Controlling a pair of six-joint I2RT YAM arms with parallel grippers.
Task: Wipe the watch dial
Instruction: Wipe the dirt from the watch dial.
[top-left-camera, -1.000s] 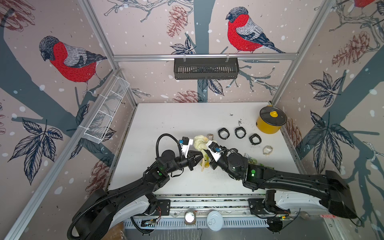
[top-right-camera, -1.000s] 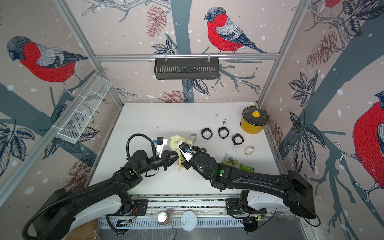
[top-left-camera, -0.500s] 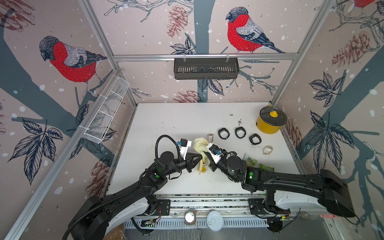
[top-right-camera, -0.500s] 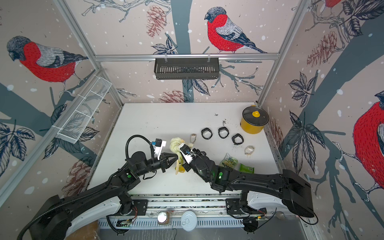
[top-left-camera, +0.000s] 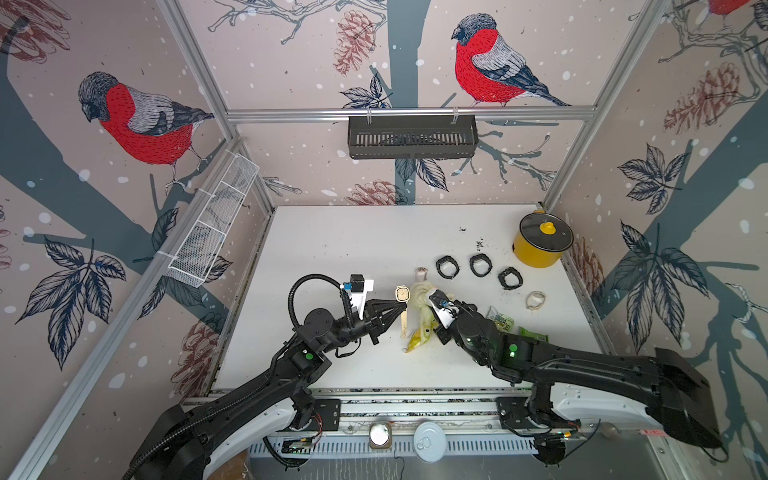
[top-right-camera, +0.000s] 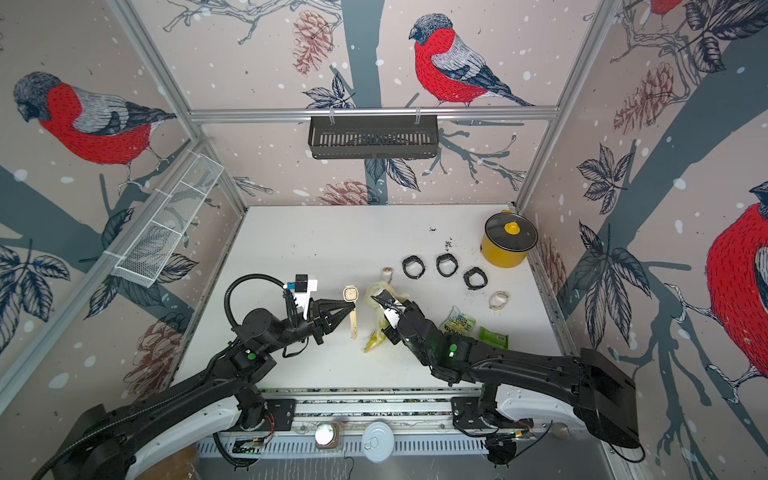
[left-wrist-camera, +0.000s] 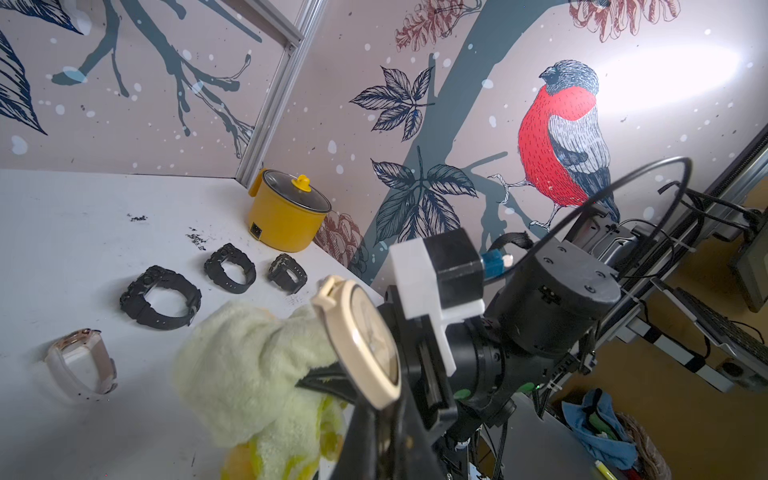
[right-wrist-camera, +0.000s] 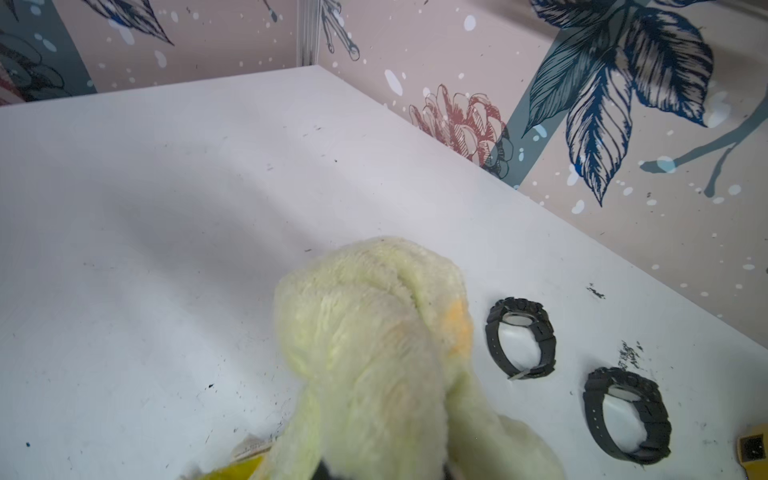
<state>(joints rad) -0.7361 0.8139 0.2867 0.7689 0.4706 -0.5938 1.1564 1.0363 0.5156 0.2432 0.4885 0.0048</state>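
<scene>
My left gripper (top-left-camera: 400, 307) is shut on the strap of a cream watch. The watch's square dial (top-left-camera: 402, 294) faces up just past the fingertips, and the loose strap end (top-left-camera: 403, 325) hangs toward the table. In the left wrist view the dial (left-wrist-camera: 371, 332) stands just beyond the left gripper (left-wrist-camera: 380, 419). A pale yellow-green cloth (top-left-camera: 420, 300) is bunched just to the right of the watch case, with my right gripper (top-left-camera: 437, 302) shut on it. The cloth (right-wrist-camera: 374, 353) fills the lower middle of the right wrist view and hides those jaws. Both top views show dial (top-right-camera: 350, 294) and cloth (top-right-camera: 375, 300) side by side.
Three black watches (top-left-camera: 447, 266) (top-left-camera: 480, 264) (top-left-camera: 510, 277) lie in a row behind the cloth, with a pale watch (top-left-camera: 535, 300) and a pinkish one (top-left-camera: 422, 274) nearby. A yellow pot (top-left-camera: 540, 245) stands at the back right. Green packets (top-left-camera: 500, 319) lie by my right arm.
The left gripper has raised the watch a little. The cloth has shifted right, and the dial now shows bare beside it.
</scene>
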